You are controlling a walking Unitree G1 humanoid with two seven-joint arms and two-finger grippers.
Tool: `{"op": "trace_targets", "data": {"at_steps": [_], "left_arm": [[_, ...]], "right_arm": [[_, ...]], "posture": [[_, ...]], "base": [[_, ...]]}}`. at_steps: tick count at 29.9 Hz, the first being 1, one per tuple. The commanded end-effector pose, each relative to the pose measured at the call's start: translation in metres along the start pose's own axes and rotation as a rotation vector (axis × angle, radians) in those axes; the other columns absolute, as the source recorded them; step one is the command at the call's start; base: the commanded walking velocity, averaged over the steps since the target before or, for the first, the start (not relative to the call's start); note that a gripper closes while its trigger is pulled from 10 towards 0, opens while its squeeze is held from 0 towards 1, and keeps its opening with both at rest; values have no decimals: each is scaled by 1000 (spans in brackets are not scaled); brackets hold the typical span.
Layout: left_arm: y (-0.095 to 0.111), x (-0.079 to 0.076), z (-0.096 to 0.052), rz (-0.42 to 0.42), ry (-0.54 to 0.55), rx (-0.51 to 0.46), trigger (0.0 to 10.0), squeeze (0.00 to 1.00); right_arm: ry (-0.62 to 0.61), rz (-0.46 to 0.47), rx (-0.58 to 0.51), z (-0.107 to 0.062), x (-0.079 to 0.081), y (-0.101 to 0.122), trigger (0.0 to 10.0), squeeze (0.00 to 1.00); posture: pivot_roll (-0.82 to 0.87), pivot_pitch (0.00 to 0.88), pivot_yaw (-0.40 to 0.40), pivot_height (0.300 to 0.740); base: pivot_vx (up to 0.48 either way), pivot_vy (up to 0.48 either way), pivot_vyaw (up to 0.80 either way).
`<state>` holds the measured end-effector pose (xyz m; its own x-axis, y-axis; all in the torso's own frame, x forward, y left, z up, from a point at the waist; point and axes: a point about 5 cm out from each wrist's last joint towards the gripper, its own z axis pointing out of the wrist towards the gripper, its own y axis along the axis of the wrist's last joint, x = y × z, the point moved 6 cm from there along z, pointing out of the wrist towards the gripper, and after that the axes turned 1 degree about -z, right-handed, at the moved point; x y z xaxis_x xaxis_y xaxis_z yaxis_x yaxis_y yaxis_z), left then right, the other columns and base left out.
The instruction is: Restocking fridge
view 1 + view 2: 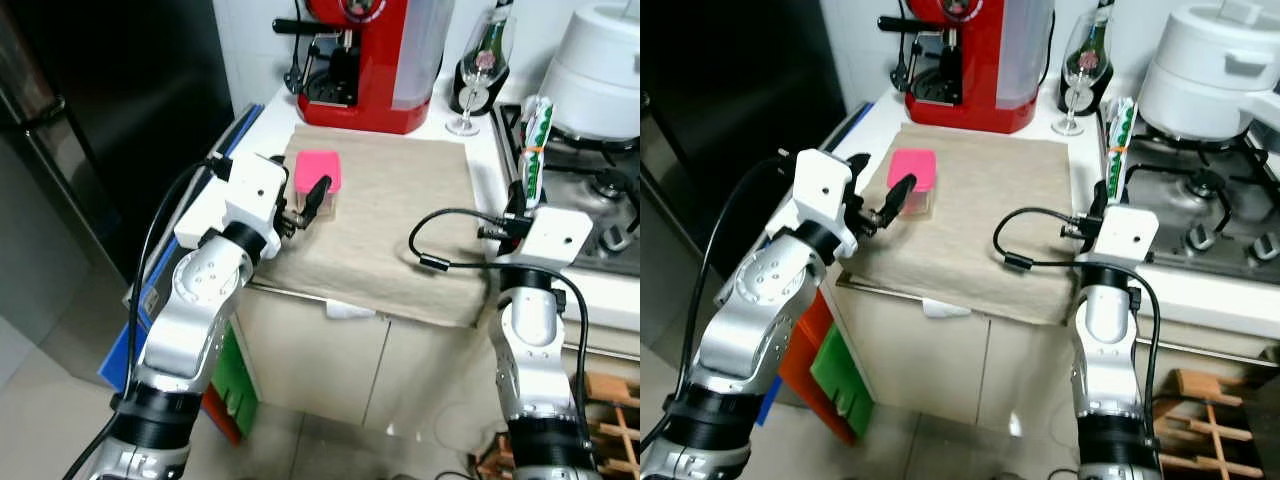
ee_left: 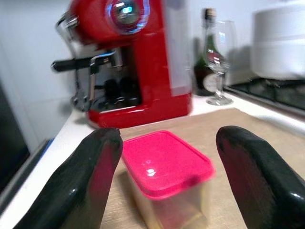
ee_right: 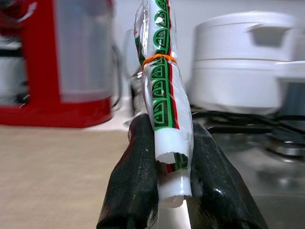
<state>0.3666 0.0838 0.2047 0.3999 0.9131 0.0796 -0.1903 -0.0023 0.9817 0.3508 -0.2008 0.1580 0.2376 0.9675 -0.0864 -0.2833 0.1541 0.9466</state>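
Left gripper (image 2: 164,186): I read its fingers (image 2: 83,186) as spread wide, one on each side of the pink-lidded container (image 2: 167,164), with clear space between each finger and the tub; no contact that I can confirm.
Right gripper (image 3: 174,179): I see both fingers (image 3: 131,183) pressed against the wrapped roll (image 3: 167,102), which stands upright between them.
Pink-lidded container: directly ahead of the left gripper, clear-walled, lid on, sitting on the beige cloth (image 1: 400,215) near its left edge.
Wrapped roll: white wrapper with green and red pattern, an orange band around it, lower end torn open; held at the right edge of the cloth, just beside the gas hob (image 1: 600,190).
Beige cloth: spread over the counter (image 1: 262,112), its front edge hanging over the cabinet front.
Beyond the left gripper: red coffee machine (image 1: 365,60) at the back of the counter, then a wine glass (image 1: 478,65) and dark bottle (image 2: 206,62) beside it.
Beyond the right gripper: white cooker pot (image 1: 600,70) on the hob.
Left of the left arm: dark fridge (image 1: 100,140), door closed as far as I can judge.
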Motion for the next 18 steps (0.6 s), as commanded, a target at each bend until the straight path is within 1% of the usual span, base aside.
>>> {"op": "trace_targets", "data": {"at_steps": [1,2,5,8,14,17,18], "left_arm": [[-6,11,-1,-30,55,10,10000,0],[-11,12,-2,-65,95,13,10000,0],[-13,8,-2,-83,103,9,10000,0],[-14,6,-2,-78,115,6,10000,0],[-11,7,4,-81,120,-12,10000,0],[-11,6,5,-82,117,-14,10000,0],[-11,7,6,-88,116,-15,10000,0]], "right_arm": [[41,-13,-42,3,10,14,0,0],[78,-6,-16,4,15,10,0,0],[93,12,11,5,16,6,0,0],[100,7,10,6,14,8,0,0],[109,-7,16,9,11,10,0,0],[114,-4,21,12,11,9,0,0],[118,5,36,13,13,6,0,0]], "posture": [[-31,0,71,740],[-38,0,58,740],[-41,0,43,740],[-48,0,19,740],[-51,0,2,740],[-49,0,0,740],[-49,0,0,740]], "base": [[0,0,0],[0,0,0],[0,0,0],[0,0,0],[0,0,0],[0,0,0],[0,0,0]]}}
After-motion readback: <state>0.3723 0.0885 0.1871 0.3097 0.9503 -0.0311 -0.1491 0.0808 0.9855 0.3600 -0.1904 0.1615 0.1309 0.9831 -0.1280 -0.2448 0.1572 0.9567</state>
